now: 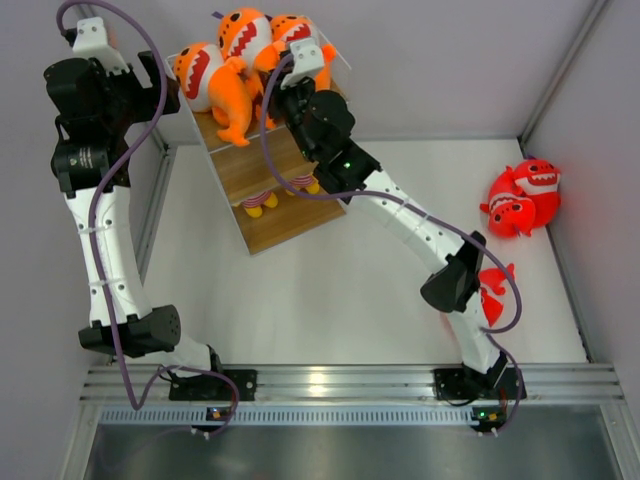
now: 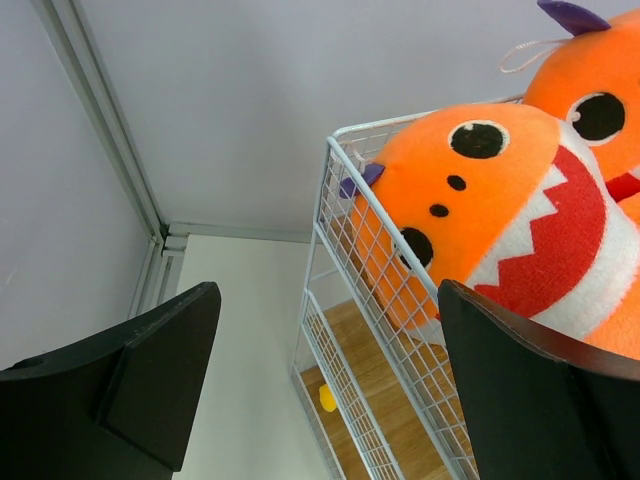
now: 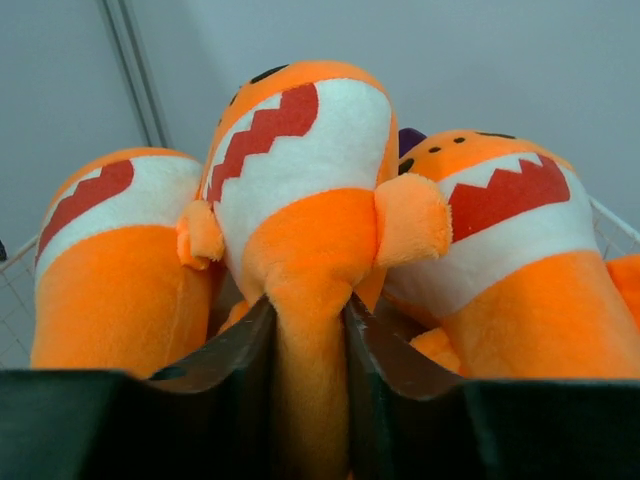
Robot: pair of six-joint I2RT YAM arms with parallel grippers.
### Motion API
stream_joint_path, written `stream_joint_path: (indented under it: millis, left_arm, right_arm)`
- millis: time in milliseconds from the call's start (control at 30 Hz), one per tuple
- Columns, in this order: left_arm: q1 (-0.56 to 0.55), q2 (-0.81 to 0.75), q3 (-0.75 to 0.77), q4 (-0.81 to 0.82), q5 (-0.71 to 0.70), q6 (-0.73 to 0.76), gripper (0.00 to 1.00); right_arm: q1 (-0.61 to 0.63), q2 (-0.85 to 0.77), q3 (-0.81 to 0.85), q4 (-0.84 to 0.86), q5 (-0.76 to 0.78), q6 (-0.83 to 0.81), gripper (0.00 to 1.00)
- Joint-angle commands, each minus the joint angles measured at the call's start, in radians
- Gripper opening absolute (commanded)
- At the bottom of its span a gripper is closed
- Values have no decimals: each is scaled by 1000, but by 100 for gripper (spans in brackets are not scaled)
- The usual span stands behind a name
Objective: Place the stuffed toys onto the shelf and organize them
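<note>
Three orange stuffed sharks crowd the top tier of the shelf [image 1: 270, 215] at the back. My right gripper [image 1: 276, 98] is shut on the tail of the middle orange shark [image 3: 300, 150], between the left one [image 3: 110, 260] and the right one [image 3: 510, 240]. My left gripper [image 1: 165, 90] is open and empty beside the shelf's left wire side [image 2: 380, 330], close to an orange shark [image 2: 480, 220] behind the mesh. Two red sharks [image 1: 525, 195] lie at the right wall. A third red shark [image 1: 493, 292] is partly hidden behind my right arm.
Two small pink-striped figures with yellow feet [image 1: 258, 205] stand on a lower shelf board; one yellow foot [image 2: 327, 397] shows through the wire. Walls close in on the left, back and right. The aluminium rail [image 1: 330, 385] runs along the near edge.
</note>
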Motion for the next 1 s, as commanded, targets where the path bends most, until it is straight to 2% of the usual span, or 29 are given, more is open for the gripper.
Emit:
stream_joint_path:
  millis: [0,67,167,467,633,700,733,800,833,900,967]
  left_arm:
    - [-2,-1,-2,33,8,-11,96]
    - [-3,-4,-5,33,6,-8,96]
    - [-2,-12,-10,33,6,-4,96]
    - [-3,-15,-19,33,9,-1,96]
    - [-2,-22,-24,33,6,3,96]
    - [-2,-22,-25,33,8,3,96]
    - [-2,-24,-25,33,8,3,96]
    - [-3,-24,-27,33,8,3,96]
    - [-2,-25,-27,33,5,4,96]
    - [-2,-25,-30,33,5,4,96]
    - [-2,-25,-34,34,5,7,96]
  right_arm:
    - [22,-10,36,-49,-10,-23,30]
    - [25,-20,23,-42,-12,-43,53]
    - [25,-77,-18,-19,-2,-66,68]
    - [24,-213,-107,26,-48,-97,88]
    - [5,-260,-116,46,-104,-56,92]
    - [-10,-252,-98,53,-119,-42,88]
    - [-16,-247,-87,61,-125,-12,73]
    - [-45,-215,-50,96,-151,25,51]
    - [-54,-200,-35,108,-166,53,32]
    - [-84,-128,43,127,-235,113,24]
    - [-103,-74,115,154,-290,151,24]
